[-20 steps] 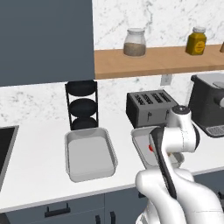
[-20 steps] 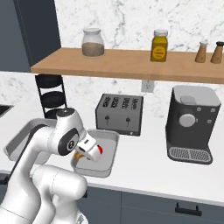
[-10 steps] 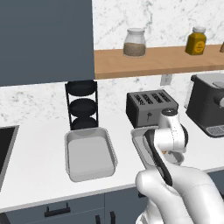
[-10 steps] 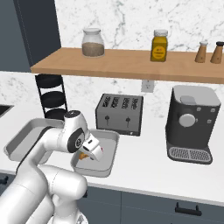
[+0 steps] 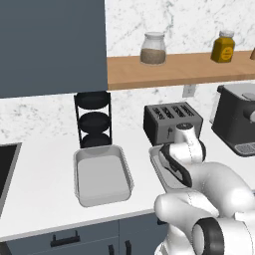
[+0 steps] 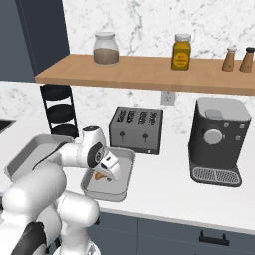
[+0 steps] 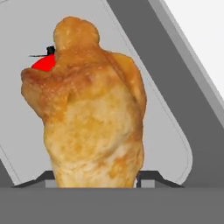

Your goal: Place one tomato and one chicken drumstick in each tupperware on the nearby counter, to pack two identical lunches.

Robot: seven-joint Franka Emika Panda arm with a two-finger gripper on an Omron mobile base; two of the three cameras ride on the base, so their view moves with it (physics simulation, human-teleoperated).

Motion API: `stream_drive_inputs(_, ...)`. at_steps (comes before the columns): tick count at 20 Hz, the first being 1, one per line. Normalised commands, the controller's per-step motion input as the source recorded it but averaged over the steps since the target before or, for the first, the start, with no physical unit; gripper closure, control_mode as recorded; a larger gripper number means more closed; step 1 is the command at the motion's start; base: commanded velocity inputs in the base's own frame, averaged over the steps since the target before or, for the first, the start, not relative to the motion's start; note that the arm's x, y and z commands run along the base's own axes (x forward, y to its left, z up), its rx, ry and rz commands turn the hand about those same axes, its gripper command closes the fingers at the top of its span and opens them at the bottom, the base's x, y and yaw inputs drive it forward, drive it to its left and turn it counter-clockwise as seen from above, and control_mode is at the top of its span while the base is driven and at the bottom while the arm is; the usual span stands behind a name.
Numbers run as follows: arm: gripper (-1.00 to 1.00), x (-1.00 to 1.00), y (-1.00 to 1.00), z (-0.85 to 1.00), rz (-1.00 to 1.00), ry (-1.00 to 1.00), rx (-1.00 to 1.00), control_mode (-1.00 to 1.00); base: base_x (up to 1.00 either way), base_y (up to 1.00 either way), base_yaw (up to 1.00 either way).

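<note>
While over the tupperware (image 7: 175, 127), pincer (image 6: 103, 174) grips chicken drumstick (image 7: 94, 118).

**Colours, current frame**

Drumstick (image 7: 94, 118): mottled golden orange-brown, paler yellow patches mid-body. Tomato (image 7: 43, 64) behind it: flat bright red, black stem. Both tupperware trays (image 5: 102, 175) (image 6: 127, 164): light grey, darker grey rim. Counter (image 5: 42, 199): plain white; drawers (image 5: 64, 238) dark blue-grey, black handles. Backsplash (image 6: 149, 25): white marble, grey veining. Toaster (image 6: 135, 130): dark grey. Coffee machine (image 6: 217, 140): black. Shelf (image 6: 149, 73): warm wood brown. Tiered rack (image 5: 93, 119): black. Jar (image 6: 182, 52): amber yellow.
</note>
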Motion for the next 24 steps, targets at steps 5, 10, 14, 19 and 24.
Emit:
stream_drive_inputs(5,1.0,0.26,-0.09,-0.38,0.0,0.0,0.0,-1.0,0.0,0.0,0.0)
stream_drive_inputs(10,-1.0,-0.02,0.04,-0.72,0.0,0.0,0.0,-1.0,0.0,0.0,0.0)
stream_drive_inputs(14,-1.0,-0.36,0.17,-0.69,0.0,0.0,-0.01,-1.0,0.0,0.0,0.0)
stream_drive_inputs(19,-1.0,-0.75,0.1,-0.38,0.0,0.0,0.0,-1.0,0.0,0.0,0.0)
stream_drive_inputs(24,-1.0,-0.85,0.02,0.05,-0.02,-0.01,0.0,-1.0,0.0,0.0,0.0)
